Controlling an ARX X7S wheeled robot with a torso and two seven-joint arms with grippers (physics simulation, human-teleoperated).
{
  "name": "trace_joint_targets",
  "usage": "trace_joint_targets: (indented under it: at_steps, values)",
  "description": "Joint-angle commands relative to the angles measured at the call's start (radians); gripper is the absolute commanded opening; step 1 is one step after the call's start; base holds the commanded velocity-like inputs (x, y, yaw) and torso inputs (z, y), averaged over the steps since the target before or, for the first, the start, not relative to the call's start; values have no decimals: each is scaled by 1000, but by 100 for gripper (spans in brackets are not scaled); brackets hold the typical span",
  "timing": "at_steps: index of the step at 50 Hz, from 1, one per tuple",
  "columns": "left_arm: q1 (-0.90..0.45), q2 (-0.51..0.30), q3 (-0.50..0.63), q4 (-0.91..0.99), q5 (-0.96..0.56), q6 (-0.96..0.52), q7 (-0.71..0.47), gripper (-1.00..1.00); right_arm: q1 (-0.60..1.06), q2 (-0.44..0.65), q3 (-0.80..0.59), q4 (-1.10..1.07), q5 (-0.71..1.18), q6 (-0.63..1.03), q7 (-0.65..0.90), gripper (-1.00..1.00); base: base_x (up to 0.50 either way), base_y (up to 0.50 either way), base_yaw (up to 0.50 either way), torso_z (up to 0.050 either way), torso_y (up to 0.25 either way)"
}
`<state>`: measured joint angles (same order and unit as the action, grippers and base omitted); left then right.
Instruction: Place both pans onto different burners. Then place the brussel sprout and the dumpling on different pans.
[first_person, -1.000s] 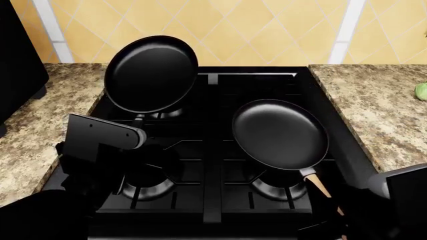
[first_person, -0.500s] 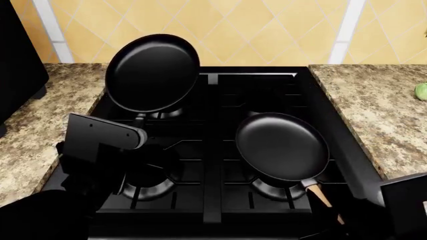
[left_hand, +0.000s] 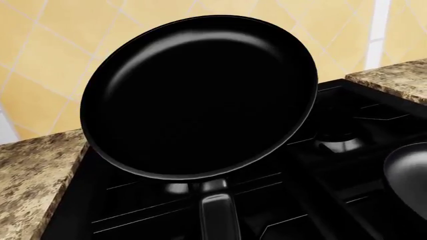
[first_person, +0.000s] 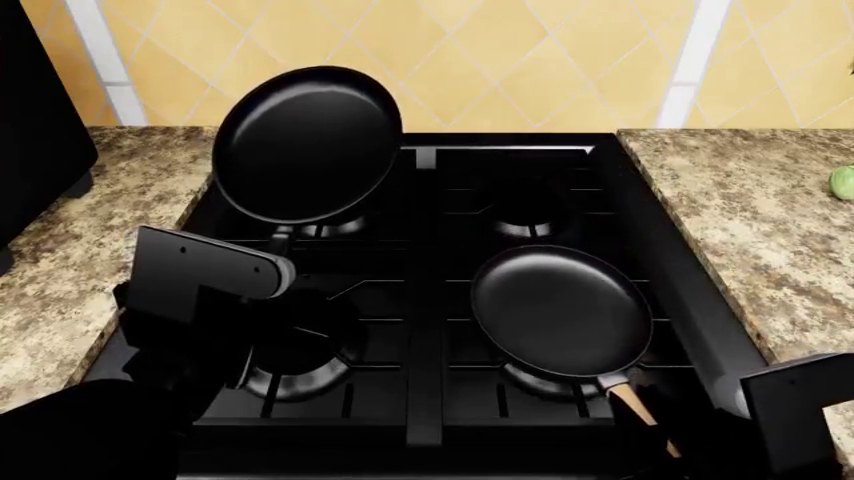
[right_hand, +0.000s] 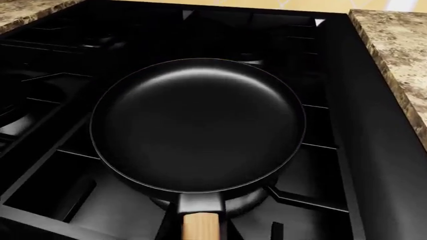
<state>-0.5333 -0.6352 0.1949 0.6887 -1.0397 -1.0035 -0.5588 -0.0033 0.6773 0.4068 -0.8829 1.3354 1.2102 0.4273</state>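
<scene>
The wooden-handled pan (first_person: 562, 312) is seen over the near-right burner (first_person: 550, 377), handle toward the right arm, while the black-handled pan (first_person: 307, 146) is held tilted above the far-left burner (first_person: 327, 228); neither gripper's finger state can be told.

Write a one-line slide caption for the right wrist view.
Wooden-handled pan sits level over a front burner of the black stove.
</scene>
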Motion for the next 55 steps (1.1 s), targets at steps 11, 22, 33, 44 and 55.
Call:
trace_joint_targets:
  at_steps: [11, 22, 33, 44, 55]
  values:
    - [-9, -2, -23, -5, 43, 25, -10, -100, 27, 0, -34, 30, -73, -7, -10, -100, 0, 0, 0, 1, 2]
    - [-12, -4, -27, -3, 36, 27, -15, -100, -7, 8, 4, 15, -36, -17, -2, 100, 1, 0, 0, 1, 2]
    - [-5, -10, -33, -6, 34, 37, -12, -100, 19, 36, 12, -7, 34, -9, 44, 100, 0, 0, 0, 0, 2]
    - [3, -16, -35, -8, 35, 47, -7, -100, 142, 131, 5, -69, 243, -16, 188, 100, 0, 0, 0, 1, 2]
    - [7, -38, -26, 9, 38, 52, 15, -100, 264, 260, -44, -94, 428, -70, 336, 100, 0, 0, 0, 1, 1]
